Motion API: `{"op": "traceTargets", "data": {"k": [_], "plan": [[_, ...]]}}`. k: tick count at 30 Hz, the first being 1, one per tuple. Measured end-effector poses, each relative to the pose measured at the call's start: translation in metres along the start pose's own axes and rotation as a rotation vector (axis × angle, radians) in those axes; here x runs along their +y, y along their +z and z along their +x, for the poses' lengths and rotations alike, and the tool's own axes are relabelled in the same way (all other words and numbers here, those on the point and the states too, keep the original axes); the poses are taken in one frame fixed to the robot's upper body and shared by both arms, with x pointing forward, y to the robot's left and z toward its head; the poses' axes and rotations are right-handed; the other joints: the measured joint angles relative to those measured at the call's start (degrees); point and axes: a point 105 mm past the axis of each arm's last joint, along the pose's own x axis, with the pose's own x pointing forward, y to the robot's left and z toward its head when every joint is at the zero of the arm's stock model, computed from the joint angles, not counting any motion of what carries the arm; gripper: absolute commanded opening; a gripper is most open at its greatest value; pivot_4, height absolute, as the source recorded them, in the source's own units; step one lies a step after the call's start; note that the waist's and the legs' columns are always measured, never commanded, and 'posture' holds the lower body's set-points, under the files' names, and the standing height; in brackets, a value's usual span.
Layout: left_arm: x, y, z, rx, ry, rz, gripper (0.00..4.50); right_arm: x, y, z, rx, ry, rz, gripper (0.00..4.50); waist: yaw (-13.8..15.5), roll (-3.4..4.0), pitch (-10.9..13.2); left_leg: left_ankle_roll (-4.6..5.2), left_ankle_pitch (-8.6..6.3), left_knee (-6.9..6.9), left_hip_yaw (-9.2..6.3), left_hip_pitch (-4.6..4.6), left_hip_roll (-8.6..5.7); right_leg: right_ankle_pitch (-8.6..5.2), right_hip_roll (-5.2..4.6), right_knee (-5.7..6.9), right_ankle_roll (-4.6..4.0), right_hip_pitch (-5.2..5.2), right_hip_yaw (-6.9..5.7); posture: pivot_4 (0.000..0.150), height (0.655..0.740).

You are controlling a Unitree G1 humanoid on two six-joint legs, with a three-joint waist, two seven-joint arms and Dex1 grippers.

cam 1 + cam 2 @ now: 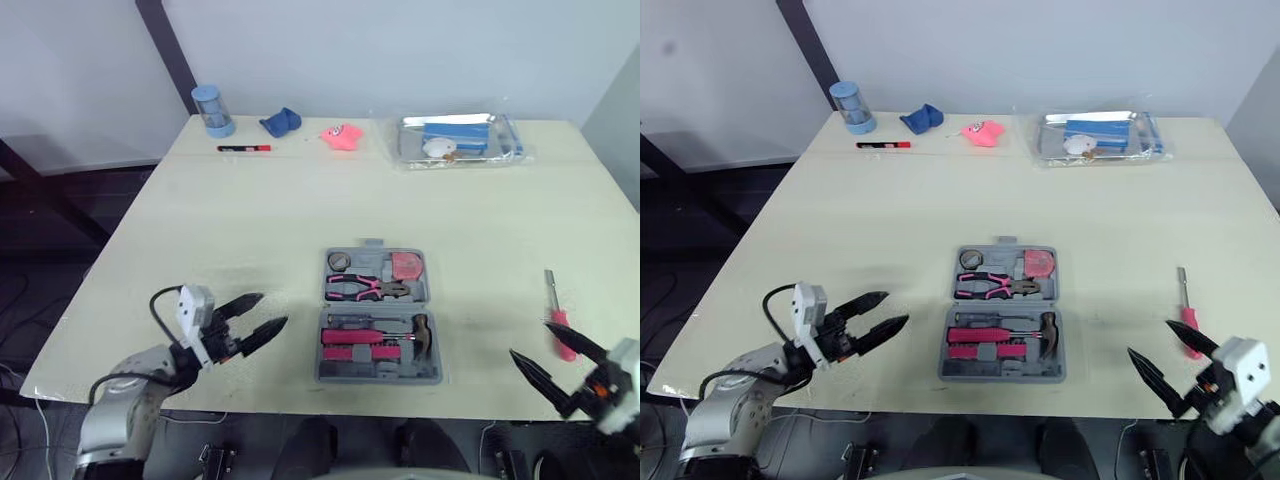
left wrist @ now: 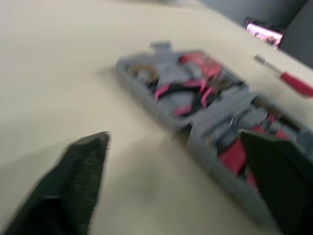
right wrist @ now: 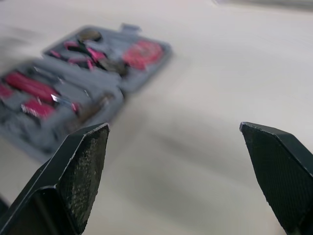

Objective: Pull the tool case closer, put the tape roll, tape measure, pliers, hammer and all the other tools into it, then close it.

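The grey tool case [image 1: 378, 315] lies open near the table's front edge. Its upper half holds a tape roll [image 1: 340, 260], a red tape measure [image 1: 407, 266] and pink-handled pliers [image 1: 365, 287]. In the lower half are a hammer [image 1: 421, 334] and pink-handled tools. A red-handled screwdriver [image 1: 556, 312] lies loose on the table to the right of the case. My left gripper [image 1: 266, 310] hovers open to the left of the case, holding nothing. At the front right corner my right gripper [image 1: 532, 338] is open and holds nothing, close to the screwdriver's handle.
Along the far edge stand a blue cylinder [image 1: 212, 110], a red marker [image 1: 244, 148], a blue cloth [image 1: 281, 122], a pink toy [image 1: 342, 136] and a clear plastic tray [image 1: 458, 140] with items in it. Bare tabletop [image 1: 300, 210] lies between them and the case.
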Motion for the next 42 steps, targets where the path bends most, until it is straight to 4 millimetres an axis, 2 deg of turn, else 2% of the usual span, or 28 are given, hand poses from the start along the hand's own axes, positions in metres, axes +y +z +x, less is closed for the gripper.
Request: {"op": "traceTargets", "data": {"k": [4,10,14,16,18,21,22,25,27,29,32,34,39,42], "plan": [[0.013,-0.013,-0.023,0.020,0.079,-0.019,4.47,-0.011,-0.007,-0.024,0.032,-0.076,0.002,4.50,0.0,0.00,0.0,0.02,-0.01,-0.06,0.12,0.03,0.00,0.00,-0.06,-0.03,0.00,0.00,0.08,0.150,0.7400],[0.015,-0.005,-0.019,-0.005,0.071,0.001,4.47,-0.022,-0.005,-0.023,0.020,-0.102,-0.002,4.50,0.1,0.01,0.0,0.01,-0.01,-0.06,0.12,0.03,-0.01,0.01,-0.13,-0.02,0.00,-0.01,0.09,0.150,0.7400],[0.013,0.021,-0.002,-0.066,0.013,0.027,4.47,-0.033,0.014,-0.007,-0.031,-0.117,-0.012,4.50,0.1,0.01,0.0,0.00,0.00,-0.06,0.11,0.02,-0.01,0.01,-0.12,-0.01,0.01,-0.01,0.05,0.150,0.7400],[0.005,0.043,0.012,-0.090,-0.062,0.065,4.47,-0.041,0.027,0.004,-0.037,-0.132,-0.025,4.50,0.2,0.01,0.0,-0.01,0.00,-0.06,0.10,-0.01,-0.02,0.01,-0.11,-0.01,0.01,-0.03,0.03,0.150,0.7400],[0.000,0.053,0.017,-0.099,-0.097,0.093,4.47,-0.044,0.031,0.008,-0.036,-0.142,-0.029,4.50,0.2,0.02,0.0,-0.02,0.01,-0.06,0.10,-0.01,-0.02,0.01,-0.09,-0.02,0.01,-0.04,0.03,0.150,0.7400],[-0.014,0.069,0.032,-0.103,-0.198,0.125,4.47,-0.054,0.038,0.016,-0.025,-0.186,-0.025,4.50,0.2,0.03,0.0,-0.07,0.04,-0.06,0.16,-0.06,-0.04,0.01,0.01,-0.02,0.01,-0.07,0.06,0.150,0.7400],[-0.025,0.079,0.042,-0.105,-0.268,0.134,4.47,-0.060,0.043,0.024,-0.008,-0.214,-0.040,4.50,0.1,0.02,0.0,-0.06,0.04,-0.03,0.17,-0.07,-0.05,0.02,0.16,-0.01,0.02,-0.07,0.08,0.150,0.7400],[-0.048,0.095,0.053,-0.103,-0.400,0.224,4.47,-0.070,0.047,0.035,0.079,-0.278,-0.071,4.50,0.0,0.06,0.0,-0.23,0.13,0.00,0.21,-0.04,-0.03,0.02,0.25,0.01,0.03,-0.08,0.15,0.150,0.7400],[-0.059,0.101,0.055,-0.120,-0.472,0.276,4.47,-0.079,0.041,0.038,0.158,-0.329,-0.040,4.50,0.1,0.05,0.0,-0.25,0.14,-0.01,0.19,-0.07,-0.01,0.01,0.34,-0.01,0.01,-0.09,0.15,0.150,0.7400],[-0.068,0.103,0.057,-0.107,-0.547,0.296,4.47,-0.083,0.036,0.041,0.191,-0.376,0.020,4.50,0.1,0.06,0.0,-0.26,0.15,-0.01,0.18,-0.11,0.00,0.01,0.37,0.00,0.00,-0.11,0.14,0.150,0.7400],[-0.080,0.115,0.055,-0.111,-0.681,0.302,4.47,-0.087,0.027,0.043,0.224,-0.440,0.085,4.50,0.1,0.08,0.0,-0.24,0.14,-0.01,0.19,-0.13,-0.01,0.01,0.38,0.01,0.01,-0.13,0.16,0.150,0.7400],[-0.085,0.119,0.055,-0.125,-0.716,0.301,4.47,-0.088,0.023,0.043,0.224,-0.463,0.105,4.50,0.1,0.08,0.0,-0.20,0.12,0.00,0.20,-0.14,-0.01,0.01,0.38,0.00,0.01,-0.12,0.17,0.150,0.7400],[-0.094,0.119,0.053,-0.130,-0.755,0.293,4.47,-0.095,-0.007,0.046,0.275,-0.564,0.177,4.50,-0.1,0.10,0.1,-0.17,0.10,0.00,0.25,-0.09,-0.01,0.01,0.39,0.04,0.01,-0.13,0.25,0.150,0.7400],[-0.101,0.116,0.051,-0.128,-0.771,0.285,4.47,-0.100,-0.018,0.054,0.279,-0.597,0.195,4.50,-0.4,0.12,0.1,-0.17,0.10,0.00,0.26,-0.04,0.00,0.01,0.41,0.07,0.01,-0.13,0.29,0.150,0.7400]]}}
